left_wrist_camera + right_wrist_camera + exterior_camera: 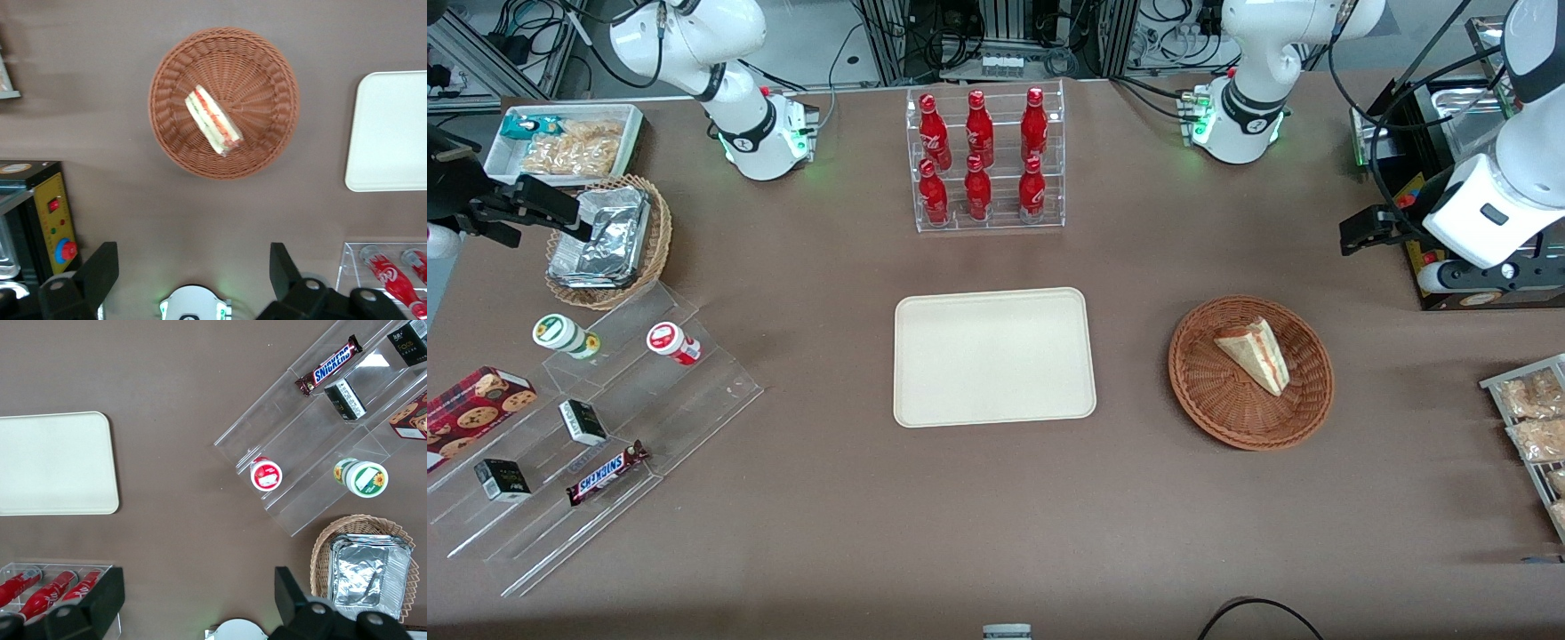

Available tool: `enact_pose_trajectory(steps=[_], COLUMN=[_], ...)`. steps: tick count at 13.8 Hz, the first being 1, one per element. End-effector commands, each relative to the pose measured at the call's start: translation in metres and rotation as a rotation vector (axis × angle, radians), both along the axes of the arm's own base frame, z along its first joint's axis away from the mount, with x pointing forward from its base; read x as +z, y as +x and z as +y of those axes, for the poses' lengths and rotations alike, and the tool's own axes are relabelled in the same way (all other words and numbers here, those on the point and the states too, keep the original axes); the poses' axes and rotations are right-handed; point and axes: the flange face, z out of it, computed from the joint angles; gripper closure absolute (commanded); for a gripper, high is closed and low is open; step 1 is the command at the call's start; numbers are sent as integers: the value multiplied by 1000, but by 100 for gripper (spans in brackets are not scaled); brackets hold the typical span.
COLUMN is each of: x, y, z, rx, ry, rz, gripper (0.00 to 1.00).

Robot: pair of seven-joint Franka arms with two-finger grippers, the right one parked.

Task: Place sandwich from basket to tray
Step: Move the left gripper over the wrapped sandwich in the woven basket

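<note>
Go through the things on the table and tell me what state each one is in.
sandwich: lying in the basket, untouched
basket: holds the sandwich
tray: nothing on it
hand: open, high above the table near the basket
red bottles: upright in rack

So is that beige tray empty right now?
Empty: the tray is bare. The sandwich lies in the basket; the open claw hovers above.
</note>
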Motion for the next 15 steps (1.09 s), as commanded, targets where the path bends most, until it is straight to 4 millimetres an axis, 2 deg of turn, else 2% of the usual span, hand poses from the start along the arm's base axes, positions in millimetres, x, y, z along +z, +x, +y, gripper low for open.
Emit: enact_pose_trajectory(steps=[1,2,5,9,11,13,15], x=[-3,-4,-41,-108,-155,-195,-221], y=[3,3,17,25,28,23,18], z=[1,1,-1,-14,-23,-29,-36], rx=[15,17,6,-23,-39,-47,-52], ry=[23,14,12,17,15,13,12], rz=[-5,-3,65,131,119,101,79], gripper=[0,0,0,0,0,0,0])
